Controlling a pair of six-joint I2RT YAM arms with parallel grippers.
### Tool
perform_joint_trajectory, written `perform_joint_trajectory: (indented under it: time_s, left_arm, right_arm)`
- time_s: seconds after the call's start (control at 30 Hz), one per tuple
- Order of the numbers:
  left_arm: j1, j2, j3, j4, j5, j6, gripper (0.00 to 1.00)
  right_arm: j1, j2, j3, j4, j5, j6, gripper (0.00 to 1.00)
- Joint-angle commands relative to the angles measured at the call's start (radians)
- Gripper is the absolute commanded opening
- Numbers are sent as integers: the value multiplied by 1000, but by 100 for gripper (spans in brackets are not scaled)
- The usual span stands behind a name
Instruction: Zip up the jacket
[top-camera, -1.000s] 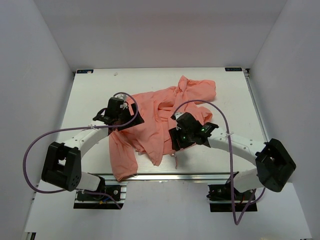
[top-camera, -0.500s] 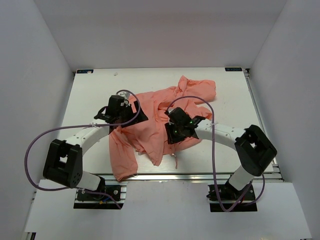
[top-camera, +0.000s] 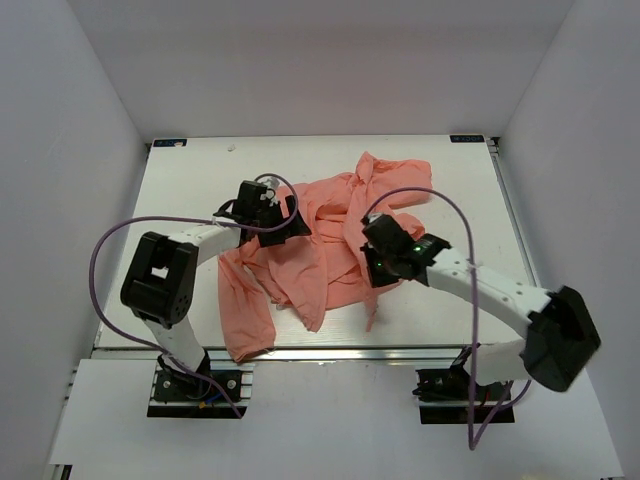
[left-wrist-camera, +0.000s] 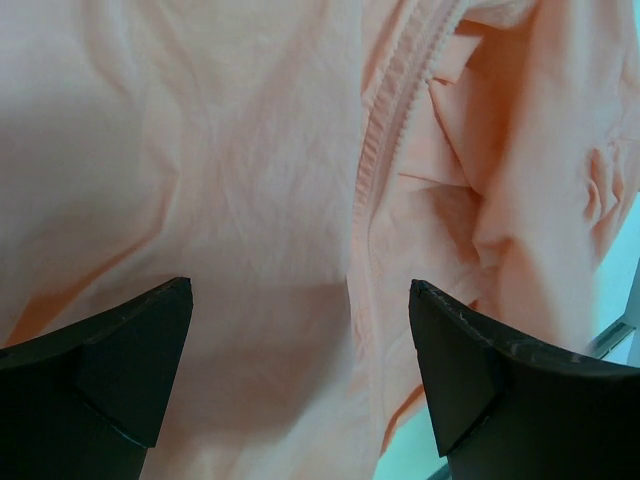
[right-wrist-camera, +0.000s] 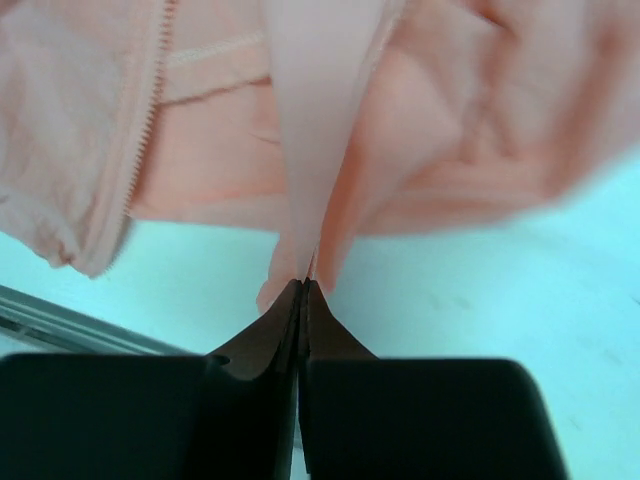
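a white table (top-camera: 190, 170) sits inside white walls, seen from above. the jacket (top-camera: 310, 250) lies crumpled around the middle of the table. one bunched part reaches toward 1 o'clock and a long sleeve (top-camera: 245, 320) runs down toward 7 o'clock, close to the near edge.

the left gripper (top-camera: 280, 212) is over the jacket's 10 o'clock side. in the left wrist view its claw (left-wrist-camera: 298, 300) is spread wide apart with nothing held, and a zipper line (left-wrist-camera: 385, 130) runs over the fabric between the fingers.

the right gripper (top-camera: 385, 268) is at the jacket's 4 o'clock edge. its claw (right-wrist-camera: 303, 290) is pressed together on a thin fold of the pink fabric. zipper teeth (right-wrist-camera: 140, 130) show toward 10 o'clock in that view.
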Motion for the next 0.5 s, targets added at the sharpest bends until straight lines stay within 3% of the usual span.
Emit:
perform_joint_trajectory:
  time_s: [0.0,0.13,0.27,0.47]
  left_arm:
    - [-6,41,67,13,20,22,98]
    - [-6,91,92,2,10,23,98]
    - [-6,109,98,2,5,22,98]
    - [-6,112,118,-31,-13,20,98]
  right_arm:
    - [-57,-127,51,-261,130,-31,0]
    - [-157,-224,176,-504,332,-65,0]
    - [-172,-264,311,-543,361,-114,0]
    - [-114,-157,283,-376,107,-250,0]
